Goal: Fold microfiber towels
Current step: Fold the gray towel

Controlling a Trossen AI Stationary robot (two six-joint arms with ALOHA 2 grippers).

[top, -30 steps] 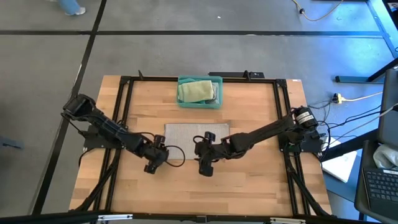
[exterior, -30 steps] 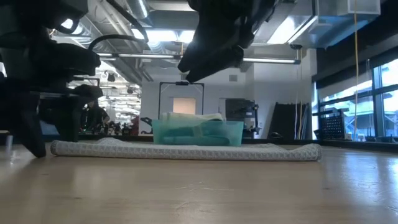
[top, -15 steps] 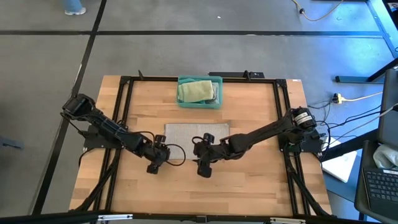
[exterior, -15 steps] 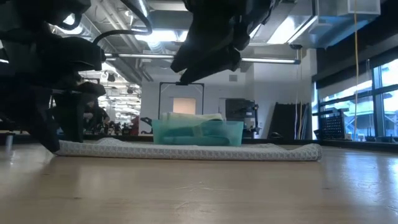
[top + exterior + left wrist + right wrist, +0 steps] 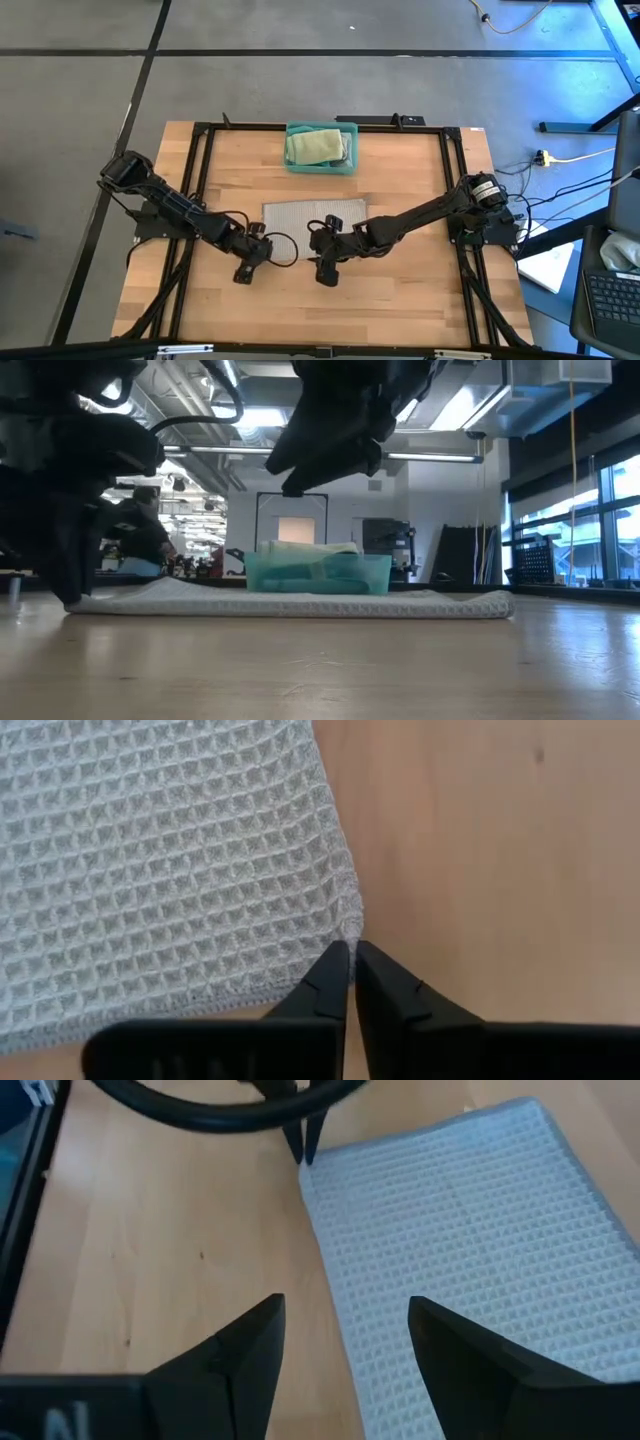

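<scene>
One grey towel (image 5: 314, 212), one bin (image 5: 321, 148) (green towel (image 5: 314, 146) inside), two arms.

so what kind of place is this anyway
Probably a robotics lab or open workshop: a light wooden table in a black metal frame, exposed ceiling ducts and strip lights, and dark racks of equipment behind.

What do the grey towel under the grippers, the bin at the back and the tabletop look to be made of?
Grey towel: soft woven cloth, matte, with a waffle grid of small raised squares and a stitched hem. Bin: likely rigid plastic, translucent teal, since its contents show through the wall. Tabletop: wood or wood-look board, light, smooth, with plank seams and faint grain.
</scene>
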